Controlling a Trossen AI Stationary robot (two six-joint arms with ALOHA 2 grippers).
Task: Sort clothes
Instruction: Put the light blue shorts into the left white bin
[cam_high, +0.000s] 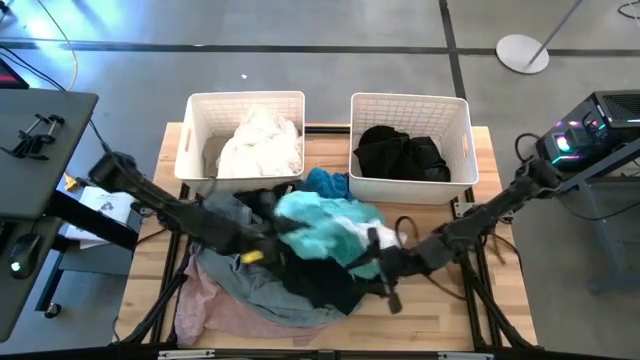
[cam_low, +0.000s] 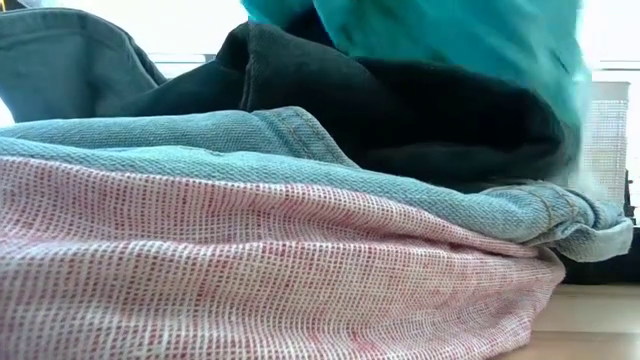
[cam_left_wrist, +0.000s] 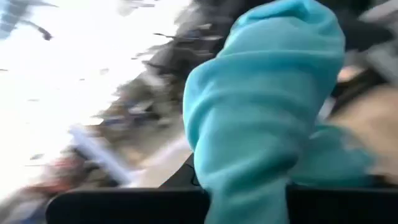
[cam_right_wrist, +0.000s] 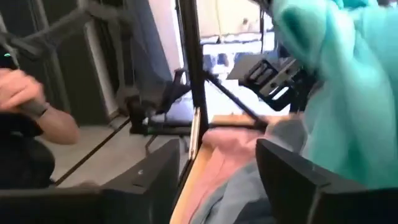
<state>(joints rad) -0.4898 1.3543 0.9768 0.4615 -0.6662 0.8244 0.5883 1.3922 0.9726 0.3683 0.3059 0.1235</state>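
Note:
The clothes lie heaped at the table's near middle: a pale pink piece (cam_low: 250, 260) at the bottom, grey-blue denim (cam_low: 300, 150) and black cloth (cam_low: 420, 110) over it, and a teal garment (cam_high: 320, 225) raised on top. My left gripper (cam_high: 272, 234) reaches in from the left and is shut on the teal garment (cam_left_wrist: 261, 112). From the right, my right gripper (cam_high: 374, 260) stands open, with the teal cloth (cam_right_wrist: 348, 93) hanging beside one of its fingers and nothing between them. My left gripper pinches a bunched fold of the teal garment (cam_left_wrist: 249, 193) between its two fingers, coming in level from the table's left. The cloth bulges in a thick roll beyond the fingers, and its far end drapes toward the right gripper, above the pile. My right gripper has teal cloth against the outer side of one finger (cam_right_wrist: 298, 180); I cannot tell whether they touch.
Two white slatted baskets stand at the far edge: the left one (cam_high: 196, 140) holds white clothes, the right one (cam_high: 460, 130) black clothes. A teal piece (cam_high: 325, 183) lies between them. A person's hand (cam_right_wrist: 37, 118) shows beyond the table's edge.

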